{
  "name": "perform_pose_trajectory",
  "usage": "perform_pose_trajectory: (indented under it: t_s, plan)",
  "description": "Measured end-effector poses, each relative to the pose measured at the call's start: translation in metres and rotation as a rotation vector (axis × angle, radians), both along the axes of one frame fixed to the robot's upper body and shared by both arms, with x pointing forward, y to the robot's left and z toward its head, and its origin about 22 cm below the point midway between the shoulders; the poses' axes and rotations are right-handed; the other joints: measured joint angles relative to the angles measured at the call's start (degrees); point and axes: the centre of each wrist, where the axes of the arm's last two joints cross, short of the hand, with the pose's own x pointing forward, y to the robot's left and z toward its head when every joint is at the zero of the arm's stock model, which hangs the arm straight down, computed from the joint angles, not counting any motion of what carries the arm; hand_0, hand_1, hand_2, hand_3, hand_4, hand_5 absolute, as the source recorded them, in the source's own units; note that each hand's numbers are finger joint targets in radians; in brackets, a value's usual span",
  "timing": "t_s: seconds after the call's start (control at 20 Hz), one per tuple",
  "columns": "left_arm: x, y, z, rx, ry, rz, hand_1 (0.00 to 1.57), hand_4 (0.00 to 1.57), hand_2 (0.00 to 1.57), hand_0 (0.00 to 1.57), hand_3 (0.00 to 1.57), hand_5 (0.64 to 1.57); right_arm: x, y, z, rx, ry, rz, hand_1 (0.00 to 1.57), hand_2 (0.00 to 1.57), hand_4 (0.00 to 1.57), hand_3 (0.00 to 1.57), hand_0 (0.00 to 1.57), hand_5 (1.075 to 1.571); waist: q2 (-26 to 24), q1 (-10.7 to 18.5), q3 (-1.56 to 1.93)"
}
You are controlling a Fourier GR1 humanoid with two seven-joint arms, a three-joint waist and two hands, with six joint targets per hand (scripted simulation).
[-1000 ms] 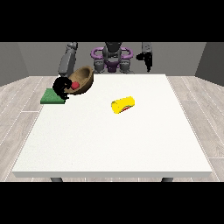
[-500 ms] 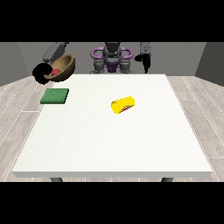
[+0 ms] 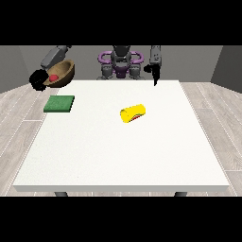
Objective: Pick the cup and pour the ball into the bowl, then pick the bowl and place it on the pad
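Bowl (image 3: 61, 72): held tilted in the air beyond the table's (image 3: 118, 156) far-left corner, red ball (image 3: 54, 76) inside.
Hand at view's left (image 3: 38, 79): grasping the bowl.
Hand at view's right (image 3: 155, 75): hanging, finger state unclear.
Cup (image 3: 133, 113): on its side, mid-table.
Pad (image 3: 59, 103): bare.
Progress: pour apparently done; placing on pad remains.

We see a large white table (image 3: 118, 156) — its top plain and matte — filling most of the view. Around it lies a floor of pale wood planks (image 3: 222, 127), and behind rise grey walls (image 3: 198, 59).
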Motion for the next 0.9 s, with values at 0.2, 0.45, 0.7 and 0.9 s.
perform_pose_trajectory:
  t_s: [0.2, 0.45, 0.7, 0.9]
  plan:
    - [0.0, -0.005, 0.01, 0.0, -0.068, -0.02, 0.0, 1.17, 0.0, 0.0, 0.0, 1.356, -0.015, -0.023, 0.0, -0.002, -0.06, -0.032, 1.55, 1.57, 0.82, 0.81, 1.55, 1.516, 4.4, 1.6, 0.04]
    - [0.004, -0.003, 0.014, -0.002, -0.103, -0.025, 0.0, 1.17, 0.0, 0.0, 0.0, 1.365, -0.024, -0.044, 0.013, -0.096, -0.045, -0.107, 1.4, 1.57, 0.0, 0.8, 1.4, 1.569, 6.5, 2.0, 0.03]
    - [0.002, 0.0, 0.01, -0.001, -0.086, -0.025, 0.0, 1.17, 0.0, 0.0, 0.0, 1.374, -0.028, -0.059, 0.03, -0.229, -0.028, -0.165, 1.21, 1.23, 0.0, 1.3, 1.21, 1.568, 5.6, 2.3, 0.01]
    - [-0.011, -0.024, -0.015, 0.002, -0.061, -0.032, 0.0, 1.21, 0.0, 0.0, 0.0, 1.348, -0.011, -0.047, 0.039, -0.248, -0.04, -0.13, 0.97, 0.86, 0.56, 0.79, 0.97, 1.544, 4.8, 1.4, -0.02]
